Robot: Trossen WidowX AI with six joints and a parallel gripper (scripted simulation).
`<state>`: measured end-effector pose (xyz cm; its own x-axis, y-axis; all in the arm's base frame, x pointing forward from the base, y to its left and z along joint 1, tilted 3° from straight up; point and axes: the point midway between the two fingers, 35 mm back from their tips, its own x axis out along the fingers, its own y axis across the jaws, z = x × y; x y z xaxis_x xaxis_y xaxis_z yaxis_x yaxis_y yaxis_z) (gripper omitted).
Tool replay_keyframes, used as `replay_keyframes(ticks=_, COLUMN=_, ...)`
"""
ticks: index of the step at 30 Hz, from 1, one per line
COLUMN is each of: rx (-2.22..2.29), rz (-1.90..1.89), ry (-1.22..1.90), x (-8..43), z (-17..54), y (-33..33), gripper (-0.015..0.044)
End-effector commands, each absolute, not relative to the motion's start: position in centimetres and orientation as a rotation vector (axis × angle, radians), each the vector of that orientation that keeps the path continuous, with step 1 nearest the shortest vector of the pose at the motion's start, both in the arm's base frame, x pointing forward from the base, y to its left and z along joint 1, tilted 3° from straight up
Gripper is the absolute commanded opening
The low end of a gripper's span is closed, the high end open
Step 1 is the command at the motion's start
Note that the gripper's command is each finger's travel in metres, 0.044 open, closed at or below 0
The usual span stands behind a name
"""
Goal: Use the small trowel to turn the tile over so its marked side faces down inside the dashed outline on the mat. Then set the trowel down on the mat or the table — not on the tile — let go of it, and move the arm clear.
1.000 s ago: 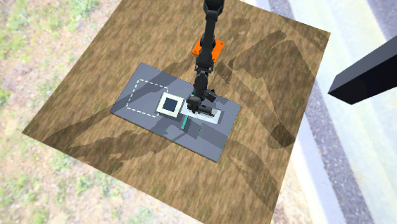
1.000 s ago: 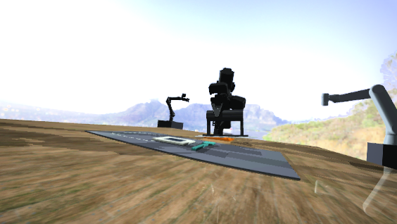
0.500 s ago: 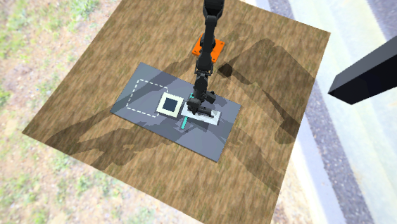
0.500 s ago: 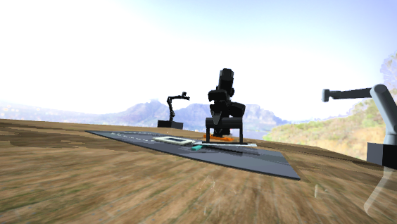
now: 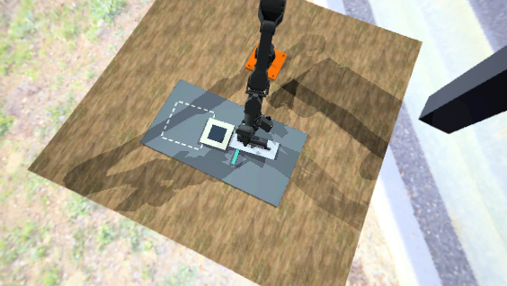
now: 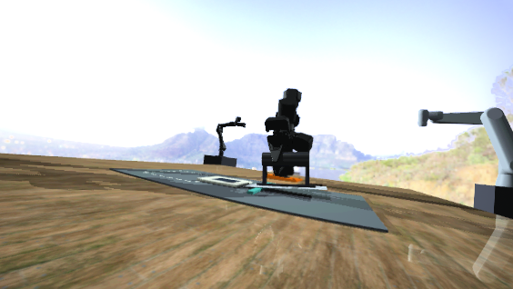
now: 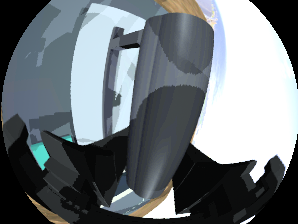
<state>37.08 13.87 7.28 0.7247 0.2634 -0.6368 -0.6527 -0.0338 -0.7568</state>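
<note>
The tile (image 5: 217, 133) (image 6: 224, 182) lies flat on the mat (image 5: 265, 184) (image 6: 346, 214), dark square up. Its left side overlaps the right edge of the dashed outline (image 5: 179, 102). My gripper (image 5: 252, 138) (image 7: 153, 131) is shut on the dark cylindrical handle of the trowel (image 5: 270, 153) (image 6: 296, 159) (image 7: 172, 100). The trowel's pale flat blade is low over the mat, level or nearly so, its left end beside the tile's right edge. I cannot tell whether they touch. The blade covers part of a teal tool.
The teal tool (image 5: 235, 157) (image 6: 255, 191) (image 7: 42, 152) lies on the mat just right of the tile, one end showing in front of the blade. The orange base plate (image 5: 275, 68) is behind the mat. Other arms stand in the background of the exterior view.
</note>
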Motion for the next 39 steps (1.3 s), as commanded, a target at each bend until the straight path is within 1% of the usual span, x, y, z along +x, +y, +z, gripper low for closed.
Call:
replay_keyframes(ticks=1, rx=-1.428, rz=0.761, ry=0.349, x=37.3, z=7.1, y=13.1, gripper=0.0000)
replay_keyframes(ticks=23, rx=-1.431, rz=0.759, ry=0.348, x=38.0, z=6.9, y=9.5, gripper=0.0000)
replay_keyframes(ticks=39, rx=-1.532, rz=0.733, ry=0.371, x=37.9, z=8.2, y=9.9, gripper=0.0000)
